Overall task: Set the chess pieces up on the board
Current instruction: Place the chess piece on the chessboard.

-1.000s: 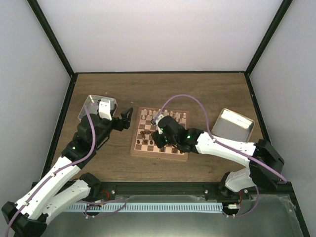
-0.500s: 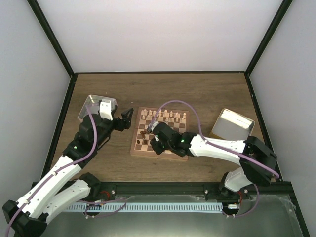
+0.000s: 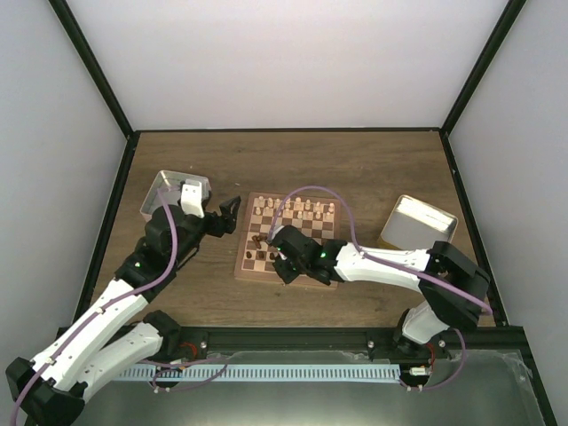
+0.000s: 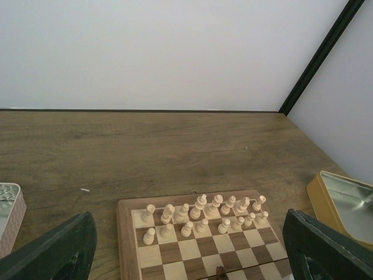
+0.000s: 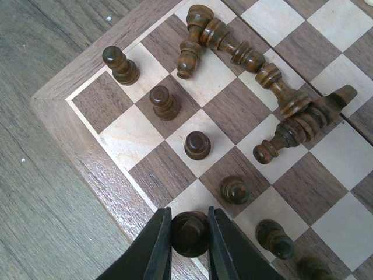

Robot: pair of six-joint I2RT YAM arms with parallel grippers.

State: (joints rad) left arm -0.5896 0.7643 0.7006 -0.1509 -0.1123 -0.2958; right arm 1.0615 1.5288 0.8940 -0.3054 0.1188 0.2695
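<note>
Right gripper (image 5: 188,219) pinches one dark piece (image 5: 189,234), left gripper (image 3: 231,214) gapes empty, sixteen cream pieces (image 4: 201,204) stand

White arms (image 3: 390,262), purple cables (image 3: 311,189), black joints (image 3: 457,282); black left hand (image 3: 232,215), right hand (image 5: 187,219).

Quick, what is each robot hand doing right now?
Left gripper: open, holding nothing.
Right gripper: shut on a dark chess piece.

The brown wood-grain table (image 3: 355,169) is carrying a square checkered wooden chessboard (image 3: 242,268) near its middle, with one shallow rectangular metal tray (image 3: 158,183) lying to its left and another silver metal tray (image 3: 419,222) lying to its right.
</note>
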